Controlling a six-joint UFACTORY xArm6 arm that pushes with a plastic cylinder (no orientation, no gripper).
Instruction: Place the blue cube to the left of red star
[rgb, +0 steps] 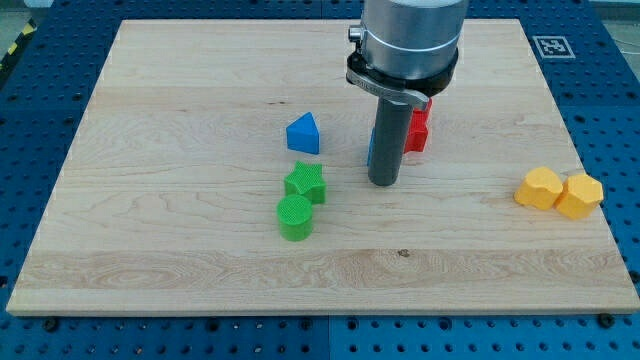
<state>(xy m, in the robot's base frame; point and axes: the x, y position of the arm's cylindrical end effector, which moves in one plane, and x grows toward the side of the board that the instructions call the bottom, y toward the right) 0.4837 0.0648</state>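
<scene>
Your rod ends at my tip (384, 183), no fingers to open; the blue cube (370, 150) peeks out touching its left, red star (418, 127) behind

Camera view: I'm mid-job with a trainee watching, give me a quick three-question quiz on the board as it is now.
1. True or false: the two green blocks touch.
2. How many yellow blocks sit at the view's right?
3. My tip is nearest to: A) the blue triangular block B) the blue cube hidden behind the rod C) a yellow block.

Key: 1 true. 2 two. 3 B; the red block lies just beyond, shape unclear.
</scene>
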